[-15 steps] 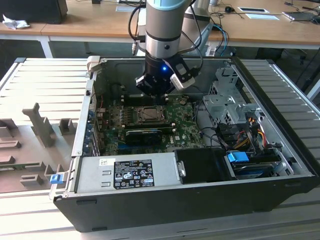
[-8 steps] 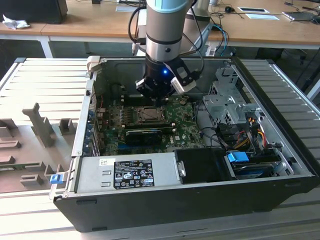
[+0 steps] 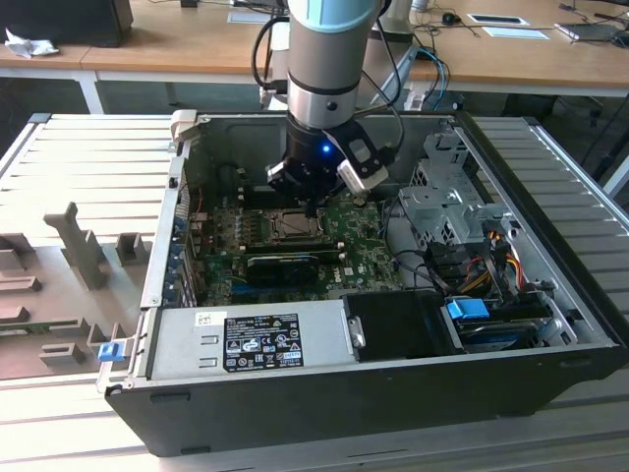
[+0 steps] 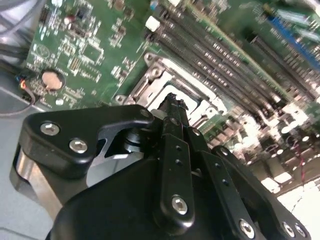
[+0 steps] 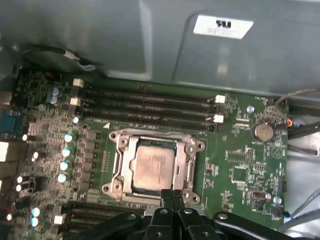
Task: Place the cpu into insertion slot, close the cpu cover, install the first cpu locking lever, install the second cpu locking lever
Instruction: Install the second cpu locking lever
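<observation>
end effector [image 5: 172, 197] fingers pressed together, clenched on nothing, tip right at the 6 o'clock edge of the cpu cover [image 5: 192, 162] in the first wrist view. cpu [image 5: 154, 167] sits flat in the insertion slot [image 3: 293, 225], cover lowered around it. cpu light, rigid, fragile underneath; judged best held by its edges; cover thin springy metal, push on frame

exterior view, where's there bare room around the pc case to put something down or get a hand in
Bare: the grey ribbed table on the exterior view's left of the open black computer case, behind the grey fixture blocks. Crowded: the green motherboard under the gripper, and the cable-filled drive bay on the right.
</observation>
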You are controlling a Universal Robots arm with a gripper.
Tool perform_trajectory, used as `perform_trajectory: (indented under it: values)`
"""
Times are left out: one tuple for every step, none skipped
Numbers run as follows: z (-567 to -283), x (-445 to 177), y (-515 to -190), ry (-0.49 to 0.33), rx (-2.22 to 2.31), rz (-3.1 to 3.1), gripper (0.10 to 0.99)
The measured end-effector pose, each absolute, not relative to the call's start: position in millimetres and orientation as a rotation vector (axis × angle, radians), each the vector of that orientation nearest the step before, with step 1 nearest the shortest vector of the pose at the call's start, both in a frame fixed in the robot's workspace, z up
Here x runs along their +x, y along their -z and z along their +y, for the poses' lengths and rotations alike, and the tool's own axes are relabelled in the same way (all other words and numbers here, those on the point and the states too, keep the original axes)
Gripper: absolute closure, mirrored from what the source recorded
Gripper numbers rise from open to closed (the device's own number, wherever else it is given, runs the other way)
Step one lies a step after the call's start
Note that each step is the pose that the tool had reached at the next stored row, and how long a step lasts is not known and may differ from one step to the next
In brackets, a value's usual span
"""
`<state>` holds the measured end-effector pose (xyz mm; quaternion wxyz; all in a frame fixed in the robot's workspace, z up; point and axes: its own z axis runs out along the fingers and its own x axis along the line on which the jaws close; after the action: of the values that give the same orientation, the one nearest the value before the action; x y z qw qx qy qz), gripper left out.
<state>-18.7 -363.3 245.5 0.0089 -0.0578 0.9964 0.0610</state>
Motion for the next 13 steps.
perform_trajectory:
  values:
    - [-366,-19,-245,-0.192,-0.180,3.117,0.980]
    - [-367,-19,-245,-0.192,-0.181,3.121,0.980]
    - [-369,-19,-244,-0.194,-0.181,3.124,0.980]
    - [-372,-19,-243,-0.196,-0.182,3.126,0.980]
    - [-375,-19,-242,-0.195,-0.182,3.126,0.980]
    - [-377,-19,-242,-0.196,-0.183,3.126,0.980]
    - [-379,-19,-242,-0.196,-0.183,3.126,0.980]
    - [-379,-19,-242,-0.196,-0.184,3.126,0.980]
    - [-380,-19,-242,-0.195,-0.184,3.126,0.980]
    - [-380,-20,-241,-0.196,-0.184,3.126,0.980]
    - [-380,-22,-241,-0.196,-0.184,3.125,0.980]
    - [-380,-25,-241,-0.195,-0.185,3.126,0.980]
    - [-380,-27,-241,-0.196,-0.184,3.126,0.980]
